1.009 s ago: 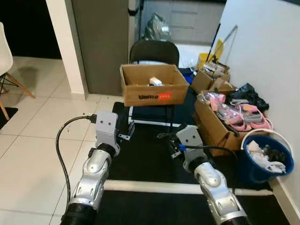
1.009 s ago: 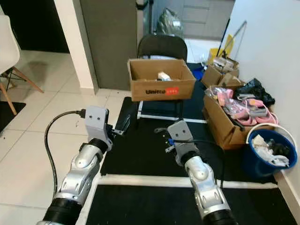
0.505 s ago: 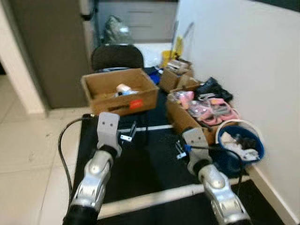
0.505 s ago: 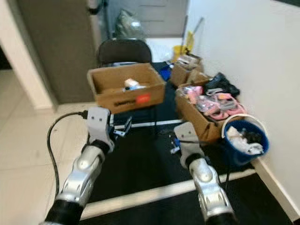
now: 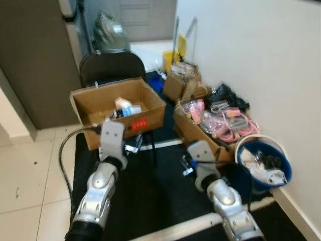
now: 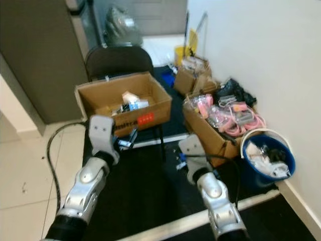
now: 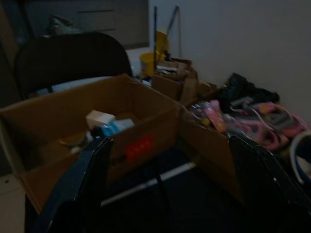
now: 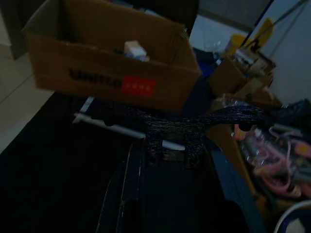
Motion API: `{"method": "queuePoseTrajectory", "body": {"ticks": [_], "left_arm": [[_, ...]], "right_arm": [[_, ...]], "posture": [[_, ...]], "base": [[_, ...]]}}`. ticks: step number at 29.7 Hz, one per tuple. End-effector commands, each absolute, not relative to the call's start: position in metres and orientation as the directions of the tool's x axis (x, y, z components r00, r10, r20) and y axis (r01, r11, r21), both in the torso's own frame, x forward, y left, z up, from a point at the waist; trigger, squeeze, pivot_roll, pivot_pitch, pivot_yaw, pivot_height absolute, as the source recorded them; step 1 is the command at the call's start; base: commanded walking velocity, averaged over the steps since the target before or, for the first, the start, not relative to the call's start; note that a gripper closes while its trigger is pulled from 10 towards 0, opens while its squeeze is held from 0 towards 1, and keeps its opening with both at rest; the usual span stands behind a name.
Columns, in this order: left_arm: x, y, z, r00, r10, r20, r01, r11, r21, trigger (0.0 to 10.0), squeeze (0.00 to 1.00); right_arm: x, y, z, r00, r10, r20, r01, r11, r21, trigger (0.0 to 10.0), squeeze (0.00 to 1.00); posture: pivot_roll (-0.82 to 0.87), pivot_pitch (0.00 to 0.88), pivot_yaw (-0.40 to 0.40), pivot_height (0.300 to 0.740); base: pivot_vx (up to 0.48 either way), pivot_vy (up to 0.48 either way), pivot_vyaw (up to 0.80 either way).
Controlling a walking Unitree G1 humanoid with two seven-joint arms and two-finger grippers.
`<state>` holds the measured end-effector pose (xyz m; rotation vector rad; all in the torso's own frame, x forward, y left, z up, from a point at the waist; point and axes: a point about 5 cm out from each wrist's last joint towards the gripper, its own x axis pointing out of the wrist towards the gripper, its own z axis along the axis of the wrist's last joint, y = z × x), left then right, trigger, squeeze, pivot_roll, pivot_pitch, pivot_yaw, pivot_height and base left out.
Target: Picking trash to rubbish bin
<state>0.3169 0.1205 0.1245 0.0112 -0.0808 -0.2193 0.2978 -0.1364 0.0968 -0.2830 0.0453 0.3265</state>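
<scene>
The rubbish bin (image 5: 263, 163) is a blue bucket with a white rim, standing against the wall at the right and holding crumpled trash. My right gripper (image 5: 184, 164) hangs over the black mat just left of the bin. In the right wrist view it (image 8: 172, 145) is shut and holds nothing. My left gripper (image 5: 133, 147) is raised in front of a cardboard box (image 5: 118, 113). It is open and holds nothing, its fingers (image 7: 85, 179) spread wide.
The cardboard box sits on a black chair (image 5: 108, 65) and holds small items. A second box (image 5: 200, 130) with pink things stands on the floor left of the bin. More boxes and a yellow bucket (image 5: 170, 57) are behind. A white wall (image 5: 261, 60) runs along the right.
The camera has swung to the right, so the box, chair and bin have shifted left in the picture. Both arms have turned with the camera.
</scene>
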Motion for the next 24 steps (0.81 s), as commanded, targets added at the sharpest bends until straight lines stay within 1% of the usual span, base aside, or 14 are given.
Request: {"method": "queuePoseTrajectory", "body": {"ticks": [1,24], "left_arm": [[0.3151,0.1233,0.1197,0.976,-0.209,0.060,0.208,0.978,0.023,10.0,0.00],[0.3144,0.1219,0.1198,0.975,-0.214,0.059,0.213,0.977,0.024,10.0,0.00]], "right_arm": [[0.2954,-0.1332,0.0917,0.941,0.319,-0.110,-0.337,0.907,-0.253,10.0,0.00],[0.2943,-0.1347,0.0888,0.941,0.313,-0.127,-0.335,0.908,-0.252,10.0,0.00]], "posture": [[-0.08,0.049,-0.004,0.740],[-0.08,0.054,-0.006,0.740]], "base": [[0.458,0.000,0.00],[0.459,0.000,0.00]]}}
